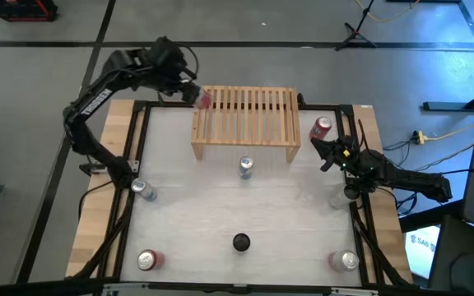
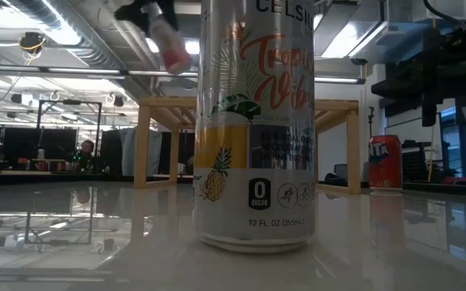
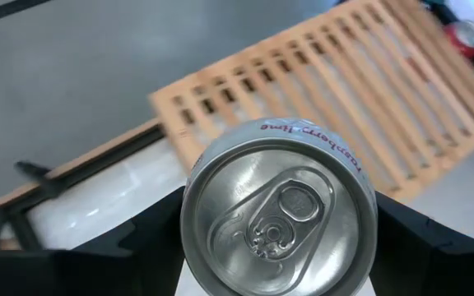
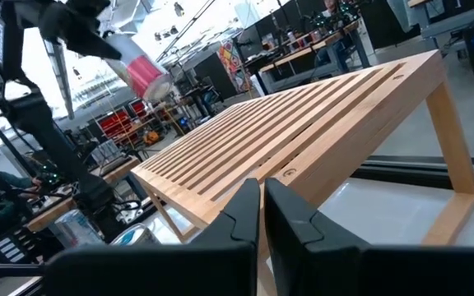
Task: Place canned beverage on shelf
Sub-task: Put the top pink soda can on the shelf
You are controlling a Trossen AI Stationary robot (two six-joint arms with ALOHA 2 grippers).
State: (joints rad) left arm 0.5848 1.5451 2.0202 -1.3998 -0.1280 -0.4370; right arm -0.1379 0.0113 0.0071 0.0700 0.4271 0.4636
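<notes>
The left gripper point(image 1: 189, 93) holds a pink and silver drink can point(image 1: 202, 100) up in the air, tilted partway with its bottom end down, right by the far left corner of the low light-wood shelf with a slatted top point(image 1: 245, 115). In the left wrist view the two dark fingers point(image 3: 151, 238) squeeze the can point(image 3: 280, 215) from both sides, and its shiny top faces the camera. The can is not on the shelf yet.

Here is what could go wrong. The can is tilted, so if it goes down like that it may land on its edge and roll off the slats. A can is round and smooth, so it might slip between the fingers if the arm turns too fast. The can is close to the corner, so if it is let go there it may fall onto the white table point(image 1: 245, 210) or the floor behind. The rim of the can may also catch in a gap between slats and wobble.

The right gripper point(image 1: 333, 150) rests near the right end of the shelf with its fingers pressed together and nothing in them. A red can point(image 1: 322, 127) stands just beside it, and a bump could knock that over
</notes>
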